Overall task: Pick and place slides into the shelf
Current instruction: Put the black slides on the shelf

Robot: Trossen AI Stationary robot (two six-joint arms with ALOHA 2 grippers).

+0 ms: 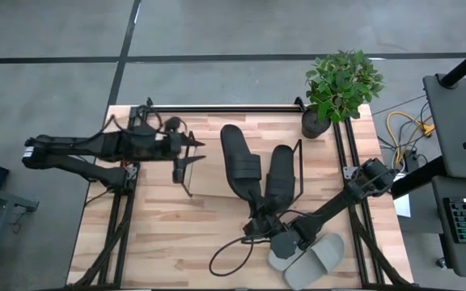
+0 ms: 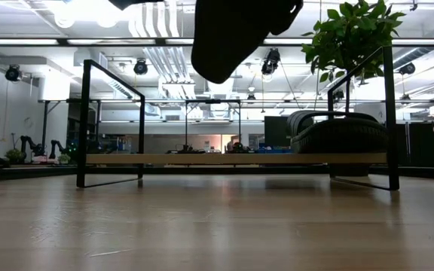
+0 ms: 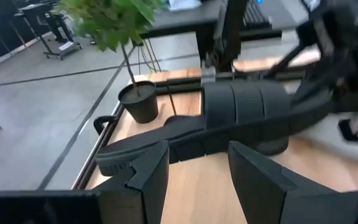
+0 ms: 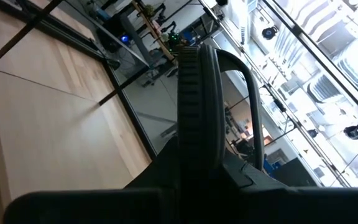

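The shelf (image 1: 209,182) is a light wood board in black wire end frames at mid table. One black slide (image 1: 280,174) lies sole down on the board's right end (image 2: 337,135). The other black slide (image 1: 239,158) hangs in the air above the board (image 2: 228,34), with my right gripper (image 1: 259,225) shut on it. A light grey pair (image 1: 314,255) lies on the table near the front right. My left gripper (image 1: 186,162) hovers open at the shelf's left end, its fingers (image 3: 157,180) holding nothing. My right gripper pinches the black slide's near end (image 1: 255,212), on the near side of the strap, between its two fingers. The fingers come about level from the table's near right and lie along the slide. The slide juts toward the far edge, clear of the board (image 4: 194,93).
A potted plant (image 1: 338,85) stands at the far right corner. A black rail frame (image 1: 217,108) runs along the table's far edge and sides. A black cable loop (image 1: 229,259) hangs in the air from my right gripper's wrist. The board's left half is bare.
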